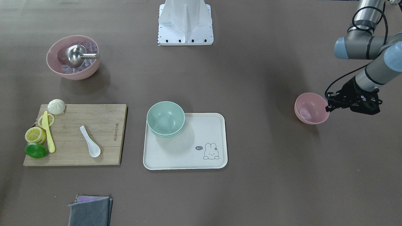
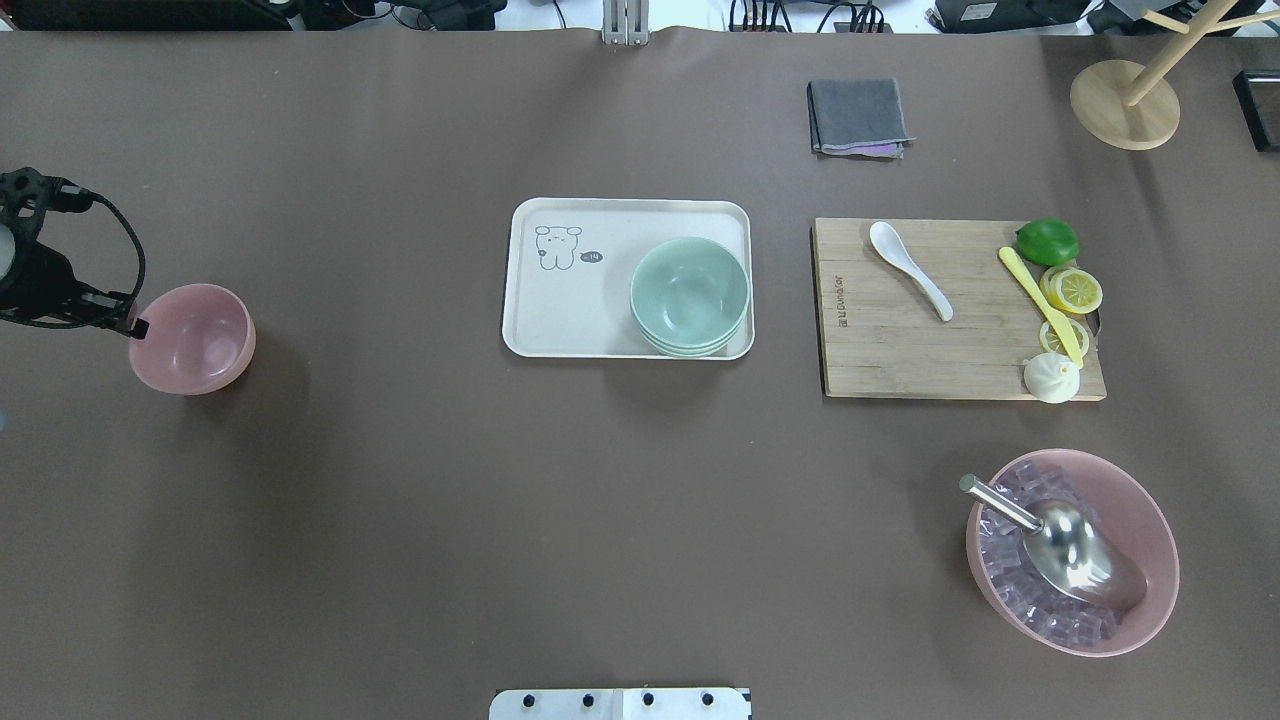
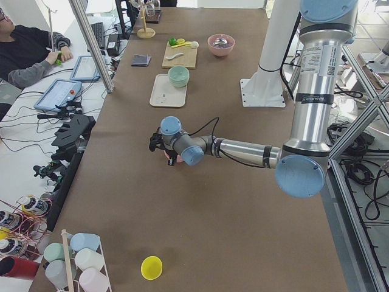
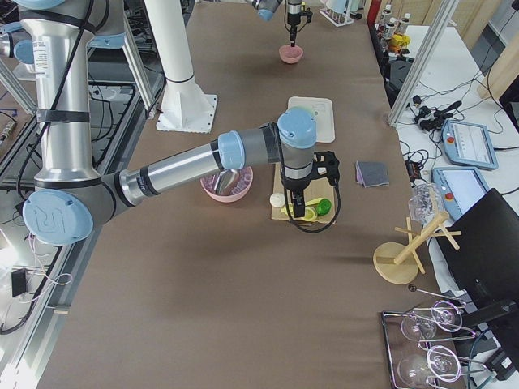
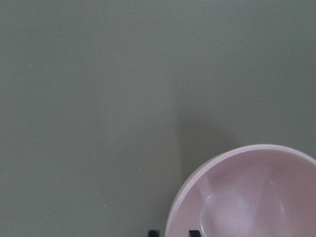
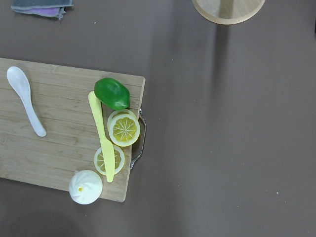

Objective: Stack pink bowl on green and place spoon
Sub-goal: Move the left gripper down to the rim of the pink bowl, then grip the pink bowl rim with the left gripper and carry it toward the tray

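left gripper (image 2: 135, 326) pinching pink bowl (image 2: 193, 338) rim at its 9 o'clock | green bowl (image 2: 690, 296) on tray (image 2: 560, 325) | spoon (image 2: 908, 268) on board (image 2: 900, 350) | right gripper: empty above board, open or closed cannot tell

Pink bowl (image 2: 192, 338); mint-green bowls (image 2: 690, 296); white spoon (image 2: 909, 268); cream tray (image 2: 560, 310), bunny print.

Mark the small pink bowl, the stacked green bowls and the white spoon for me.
small pink bowl (image 2: 195, 340), overhead exterior view, inner floor.
green bowls (image 2: 690, 290), overhead exterior view, inside of the top bowl.
white spoon (image 2: 908, 269), overhead exterior view, middle of its handle.
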